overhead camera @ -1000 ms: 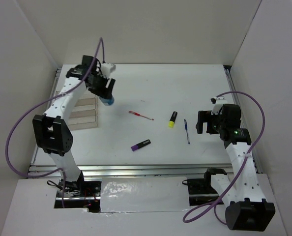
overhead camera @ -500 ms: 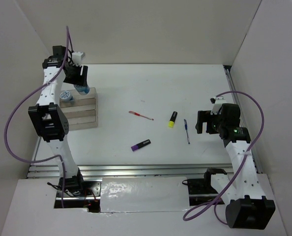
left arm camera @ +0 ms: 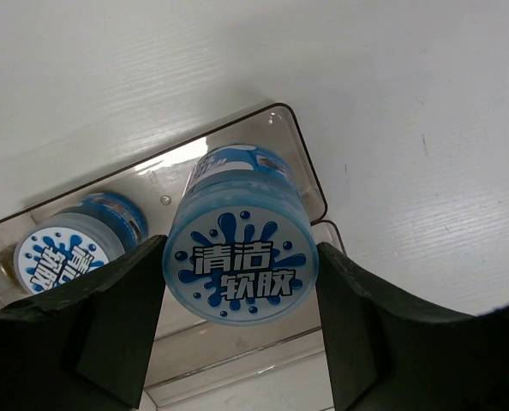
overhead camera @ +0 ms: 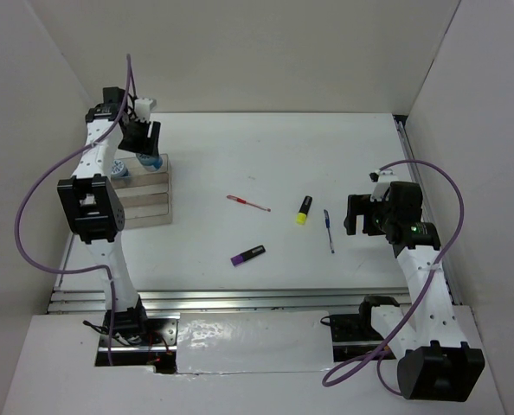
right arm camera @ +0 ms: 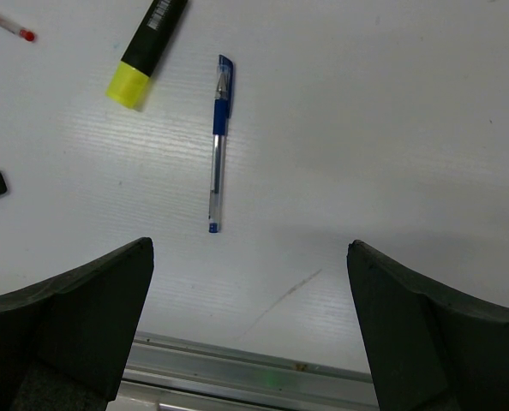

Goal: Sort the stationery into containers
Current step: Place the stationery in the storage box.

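My left gripper (overhead camera: 144, 141) (left arm camera: 240, 257) is shut on a blue jar (left arm camera: 242, 257) (overhead camera: 149, 160) with a white patterned top. It holds the jar upright over the far compartment of the clear tray (left arm camera: 299, 141) (overhead camera: 149, 197). A second blue jar (left arm camera: 62, 257) (overhead camera: 118, 170) stands in that compartment, just to the left. My right gripper (overhead camera: 356, 216) (right arm camera: 250, 257) hangs open above the table, near a blue pen (right arm camera: 218, 145) (overhead camera: 328, 231). A yellow highlighter (overhead camera: 303, 209) (right arm camera: 147, 47), a red pen (overhead camera: 247, 203) and a purple highlighter (overhead camera: 247, 255) lie mid-table.
White walls close in the table on the left, back and right. A metal rail (right arm camera: 263, 377) (overhead camera: 240, 298) runs along the near edge. The tray sits at the table's left side, close to the wall.
My left arm has carried the blue jar leftwards, from beside the tray's right edge to over its far compartment. The right arm and the loose stationery have not moved.
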